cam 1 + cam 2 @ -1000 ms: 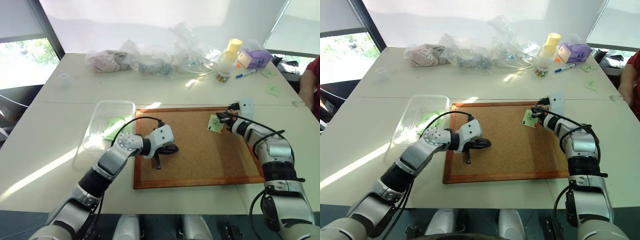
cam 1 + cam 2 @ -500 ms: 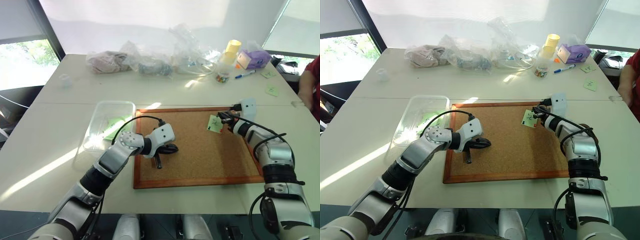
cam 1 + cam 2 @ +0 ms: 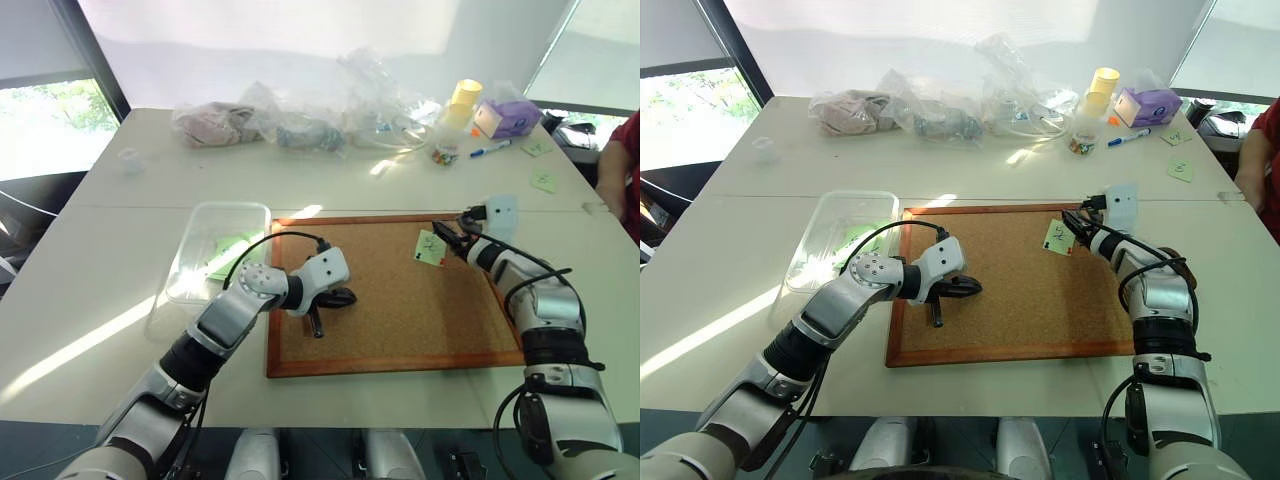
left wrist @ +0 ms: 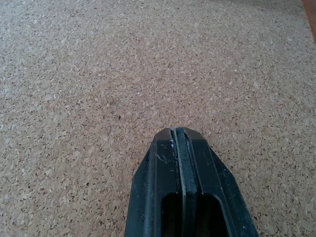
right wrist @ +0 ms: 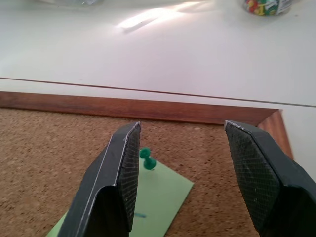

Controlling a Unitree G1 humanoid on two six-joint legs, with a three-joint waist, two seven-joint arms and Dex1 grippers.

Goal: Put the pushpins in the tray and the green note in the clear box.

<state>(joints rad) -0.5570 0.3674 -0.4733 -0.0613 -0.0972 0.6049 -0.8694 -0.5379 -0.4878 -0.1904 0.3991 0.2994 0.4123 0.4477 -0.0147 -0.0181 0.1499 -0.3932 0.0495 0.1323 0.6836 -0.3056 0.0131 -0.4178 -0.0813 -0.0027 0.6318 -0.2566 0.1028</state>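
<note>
The right gripper (image 5: 180, 163) hangs with jaws spread wide and nothing between them, just over the green note (image 3: 431, 247) — pinned to the cork board (image 3: 400, 300) by a green pushpin (image 5: 147, 159). The left gripper (image 4: 178, 140), pressed shut and holding nothing, rests over bare cork. The clear box (image 3: 215, 250) lies beside the board's left edge.
</note>
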